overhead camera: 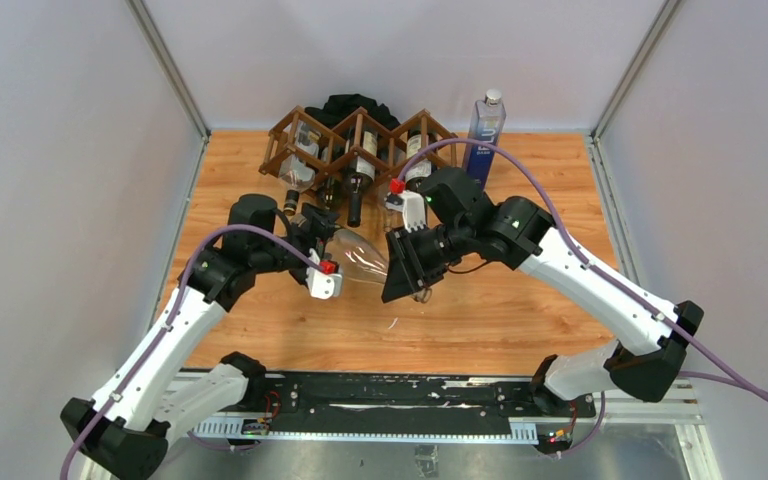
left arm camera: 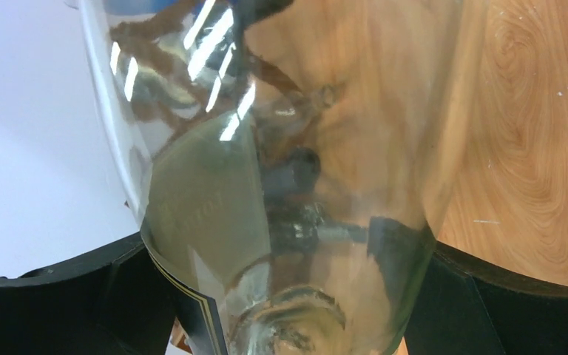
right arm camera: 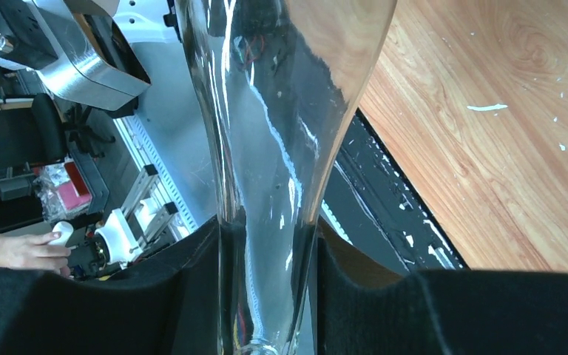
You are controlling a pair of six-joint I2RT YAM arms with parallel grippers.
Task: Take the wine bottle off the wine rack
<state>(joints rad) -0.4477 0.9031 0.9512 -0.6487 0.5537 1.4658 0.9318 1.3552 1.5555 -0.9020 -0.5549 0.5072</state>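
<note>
Already the bottle is off the rack, held lying across mid-bench, well apart from the lattice at 12 o'clock. It is clamped at one end: the left fingers are open around its wider part, the right fingers closed on its slim part. Slick glass is judged the main hazard. Should the arms be pulled unevenly, the bottle could be twisted out of the grip and dropped onto the bench. Dark bottles lie in the rack with necks pointing toward 6 o'clock, near the left wrist, and could be knocked. A blue bottle stands at 1 o'clock. Bare wood toward 4 and 6 o'clock offers room for setting down.
</note>
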